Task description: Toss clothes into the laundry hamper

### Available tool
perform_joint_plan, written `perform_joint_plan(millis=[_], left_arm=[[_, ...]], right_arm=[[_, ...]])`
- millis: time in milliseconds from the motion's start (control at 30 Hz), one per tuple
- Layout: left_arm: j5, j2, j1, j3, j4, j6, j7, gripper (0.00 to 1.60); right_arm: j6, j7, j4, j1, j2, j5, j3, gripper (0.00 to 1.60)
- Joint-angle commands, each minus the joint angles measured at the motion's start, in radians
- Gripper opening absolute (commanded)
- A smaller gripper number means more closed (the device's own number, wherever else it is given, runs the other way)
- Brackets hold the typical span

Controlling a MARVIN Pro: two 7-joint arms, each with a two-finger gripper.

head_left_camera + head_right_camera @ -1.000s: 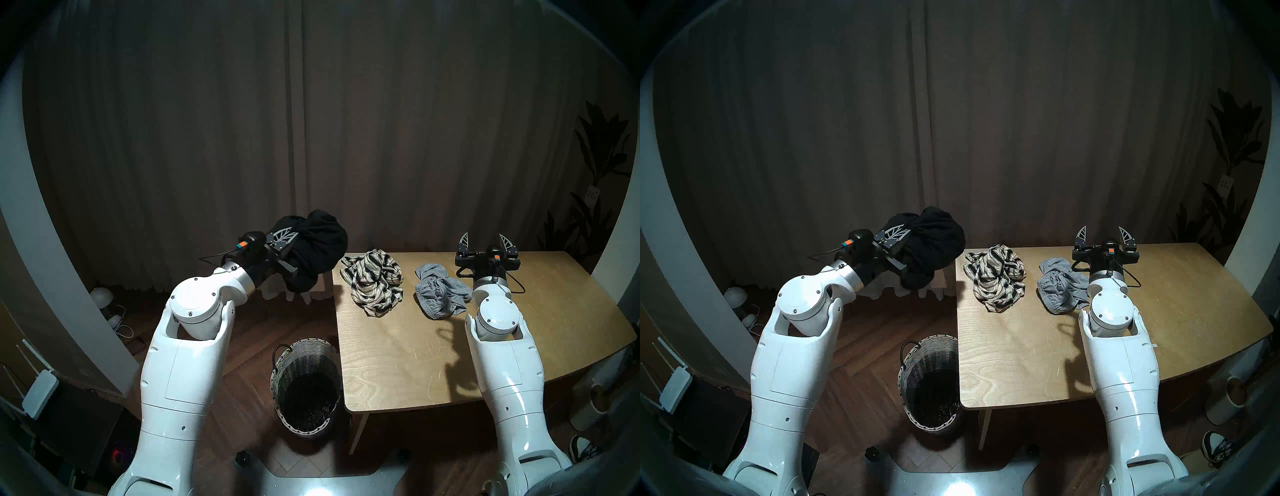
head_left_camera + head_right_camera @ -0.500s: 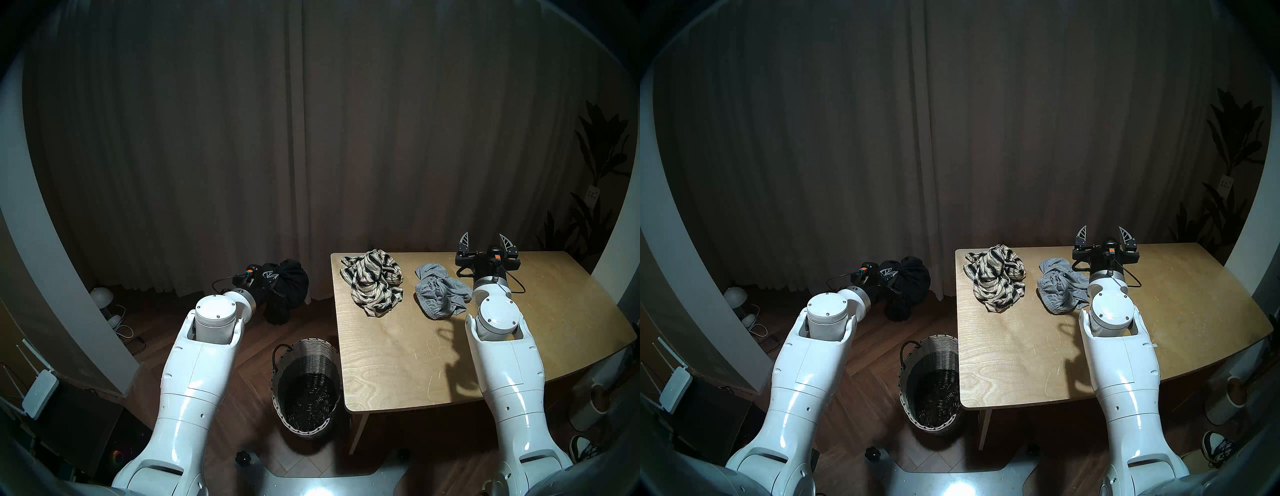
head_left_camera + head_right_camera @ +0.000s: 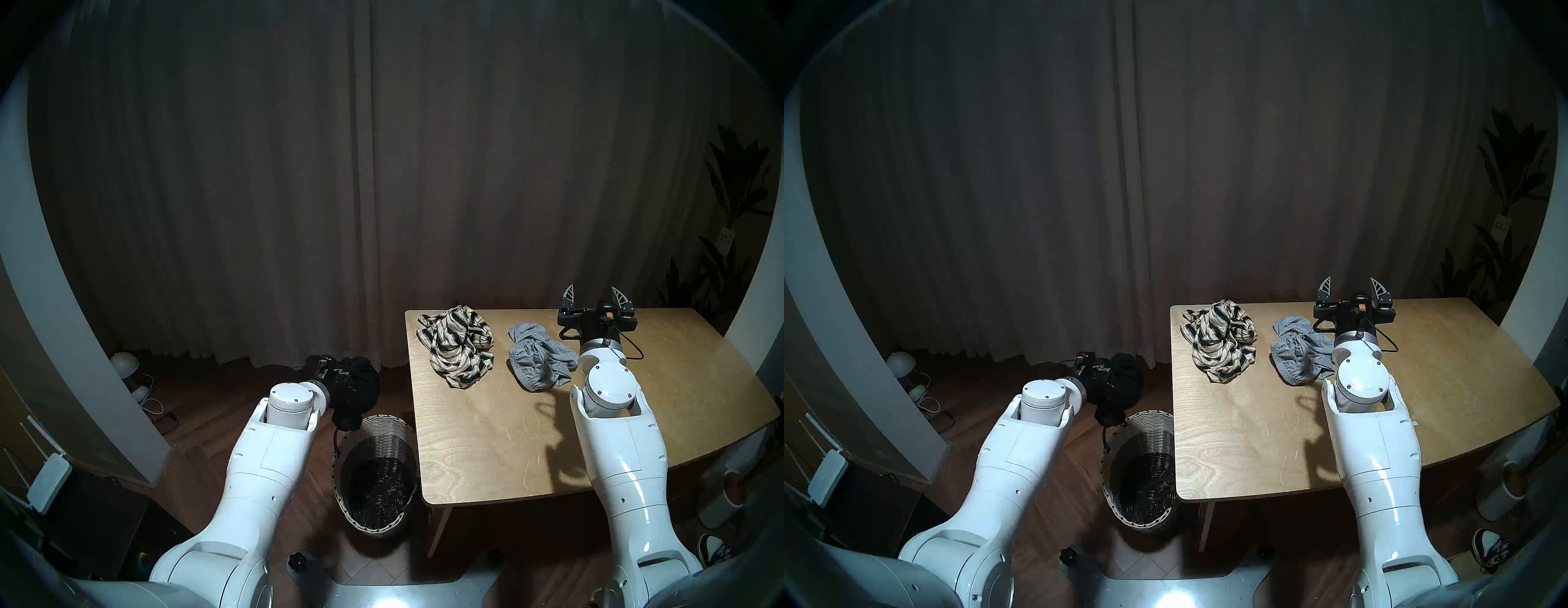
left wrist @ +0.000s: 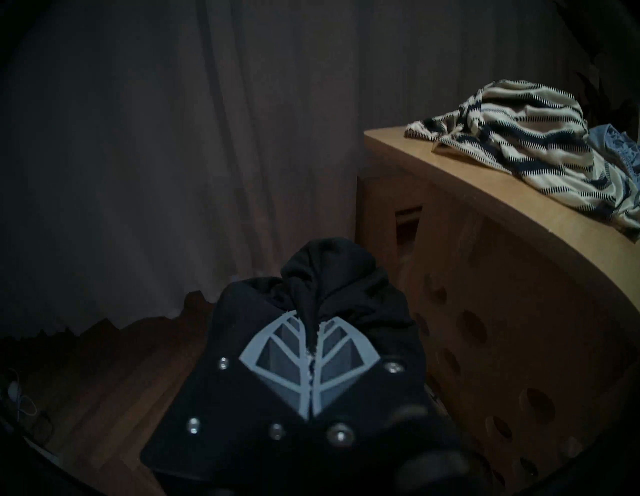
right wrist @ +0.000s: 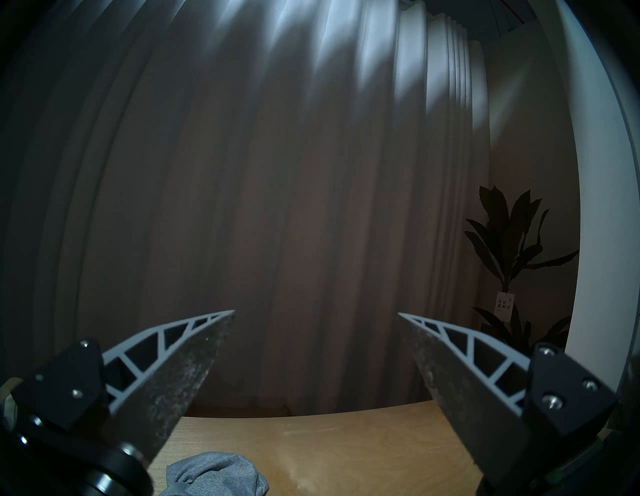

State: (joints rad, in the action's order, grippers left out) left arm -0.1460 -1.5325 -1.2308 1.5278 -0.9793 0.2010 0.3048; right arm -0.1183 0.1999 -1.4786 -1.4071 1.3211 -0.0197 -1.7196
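My left gripper [image 3: 339,373] [image 4: 311,318] is shut on the black garment [image 3: 358,388] [image 4: 329,270], a bunched bundle held low beside the table's left edge. Its hanging end reaches the far-left rim of the woven laundry hamper [image 3: 382,429] [image 3: 1144,431], which stands on the floor with nothing showing inside. The cream striped garment [image 3: 458,348] [image 4: 519,138] and the grey knit garment [image 3: 539,361] [image 5: 214,474] lie crumpled on the table's far half. My right gripper [image 3: 592,291] [image 5: 315,313] stands open and holds nothing, above the table's far edge to the right of the grey garment.
The wooden table [image 3: 488,446] fills the right side, its left edge right against the hamper. A curtain [image 3: 382,170] hangs behind. A small white lamp and cables [image 3: 125,365] sit on the floor at the left; a plant [image 5: 512,242] stands at the far right.
My left arm has swung down and back toward me with the black garment, from well above the table to just behind the hamper's rim. The right arm and the two garments on the table have not moved.
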Motion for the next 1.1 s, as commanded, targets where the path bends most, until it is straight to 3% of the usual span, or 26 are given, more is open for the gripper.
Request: perform_joint_plan(millis=[0, 333, 367, 667, 1067], left_arm=[[0.014, -0.029, 0.113, -0.006, 0.099, -0.089, 0.004, 0.00], [0.019, -0.028, 0.179, -0.021, 0.219, -0.143, 0.019, 0.00], [0.021, -0.032, 0.185, -0.021, 0.234, -0.150, 0.018, 1.60], [0.041, -0.043, 0.256, -0.022, 0.399, -0.239, 0.033, 1.60], [0.098, -0.036, 0.266, 0.026, 0.443, -0.378, 0.046, 1.60]], right_arm=[[-0.010, -0.001, -0.022, 0.011, -0.006, -0.002, 0.000, 1.60], [-0.010, 0.002, -0.022, 0.011, -0.010, 0.002, 0.003, 1.60], [-0.011, 0.003, -0.022, 0.011, -0.010, 0.002, 0.004, 1.60], [-0.012, 0.006, -0.023, 0.009, -0.014, 0.006, 0.007, 1.60], [-0.013, 0.010, -0.023, 0.008, -0.018, 0.009, 0.011, 1.60]])
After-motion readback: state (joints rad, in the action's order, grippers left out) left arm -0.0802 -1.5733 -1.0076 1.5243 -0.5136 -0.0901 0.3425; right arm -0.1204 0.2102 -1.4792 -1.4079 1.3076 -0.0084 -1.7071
